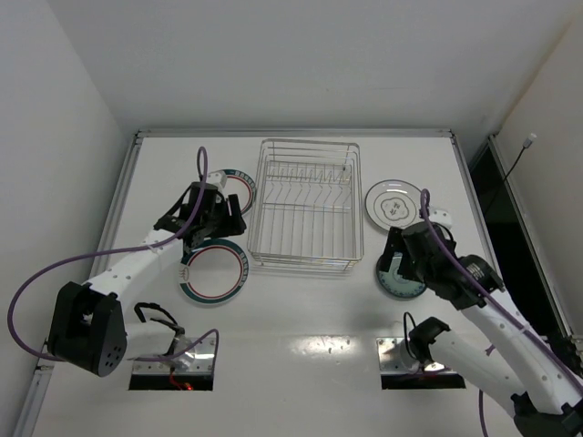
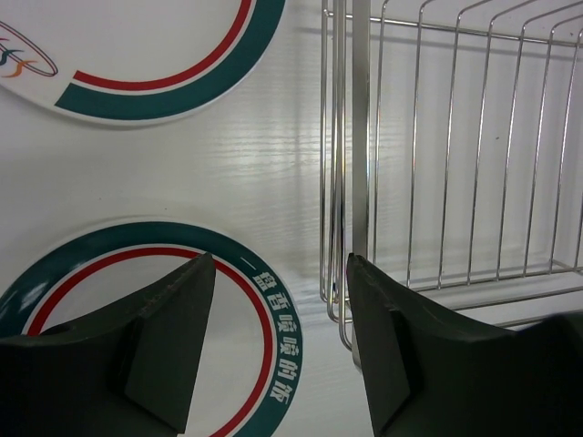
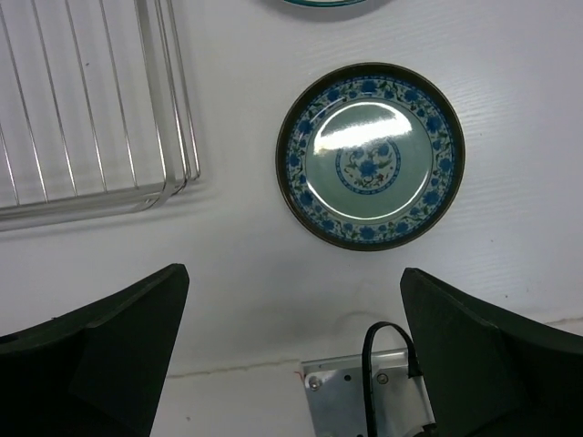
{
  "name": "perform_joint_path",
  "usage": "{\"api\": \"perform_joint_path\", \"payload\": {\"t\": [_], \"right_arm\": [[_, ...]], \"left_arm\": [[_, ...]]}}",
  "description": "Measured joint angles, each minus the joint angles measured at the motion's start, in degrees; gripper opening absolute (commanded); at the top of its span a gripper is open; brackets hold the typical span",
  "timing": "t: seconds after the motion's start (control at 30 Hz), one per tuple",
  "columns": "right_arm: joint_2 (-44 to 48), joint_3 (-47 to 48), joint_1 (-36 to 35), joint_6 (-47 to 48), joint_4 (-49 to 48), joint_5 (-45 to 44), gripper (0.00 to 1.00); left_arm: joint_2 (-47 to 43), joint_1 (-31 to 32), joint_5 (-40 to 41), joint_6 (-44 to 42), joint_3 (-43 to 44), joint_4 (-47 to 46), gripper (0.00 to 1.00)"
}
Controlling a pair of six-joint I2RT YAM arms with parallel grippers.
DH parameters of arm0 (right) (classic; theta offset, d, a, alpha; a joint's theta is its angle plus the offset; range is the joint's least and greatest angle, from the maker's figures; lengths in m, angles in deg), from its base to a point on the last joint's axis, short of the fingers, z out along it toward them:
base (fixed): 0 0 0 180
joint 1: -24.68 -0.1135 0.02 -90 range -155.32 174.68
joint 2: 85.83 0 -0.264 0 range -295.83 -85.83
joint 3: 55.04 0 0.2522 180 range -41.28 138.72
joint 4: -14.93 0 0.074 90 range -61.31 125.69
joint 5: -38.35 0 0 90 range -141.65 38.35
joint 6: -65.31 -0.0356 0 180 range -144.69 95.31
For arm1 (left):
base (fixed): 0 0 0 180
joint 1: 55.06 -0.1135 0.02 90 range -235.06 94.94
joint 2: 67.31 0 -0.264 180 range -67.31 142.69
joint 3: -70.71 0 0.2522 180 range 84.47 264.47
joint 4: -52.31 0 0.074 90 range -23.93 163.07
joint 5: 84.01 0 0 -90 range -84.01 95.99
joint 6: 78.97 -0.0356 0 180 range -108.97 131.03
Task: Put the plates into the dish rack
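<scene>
Currently your dish rack (image 1: 305, 205) stands empty; all four plates (image 1: 214, 271) lie flat on the table (image 1: 301, 319) beside it. Your left gripper (image 2: 278, 264) and right gripper (image 3: 293, 273) hang released, holding nothing. Nothing loaded yet.

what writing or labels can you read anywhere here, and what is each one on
"一盘香喷喷的饭": white characters on the teal rim of the near ringed plate; small, so probably but not certainly this.
Far ringed plate: coloured squiggle logo, cut off, no letters readable.
Blue patterned plate: flowers only, no text.
Plate with centre motif: too small to read.
</scene>
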Motion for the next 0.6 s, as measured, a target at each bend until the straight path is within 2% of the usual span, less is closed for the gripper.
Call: {"api": "perform_joint_path", "payload": {"t": [0.1,0.2,0.33,0.43,0.6], "right_arm": [[-0.7,0.1,1.4,-0.1,-1.0,0.0,1.00],[-5.3,-1.2,6.8,1.2,-4.2,2.2,1.00],[-10.4,-6.2,20.9,5.2,-10.5,10.0,1.00],[-10.5,-7.8,30.7,7.9,-12.0,14.4,1.00],[-10.7,-10.2,39.9,10.2,-15.6,21.9,1.00]], "left_arm": [[0.0,0.0,-0.1,0.0,0.0,0.0,0.57],[0.0,0.0,-0.2,0.0,0.0,0.0,0.57],[0.0,0.0,-0.3,0.0,0.0,0.0,0.57],[0.0,0.0,-0.3,0.0,0.0,0.0,0.57],[0.1,0.0,-0.9,0.0,0.0,0.0,0.57]]}}
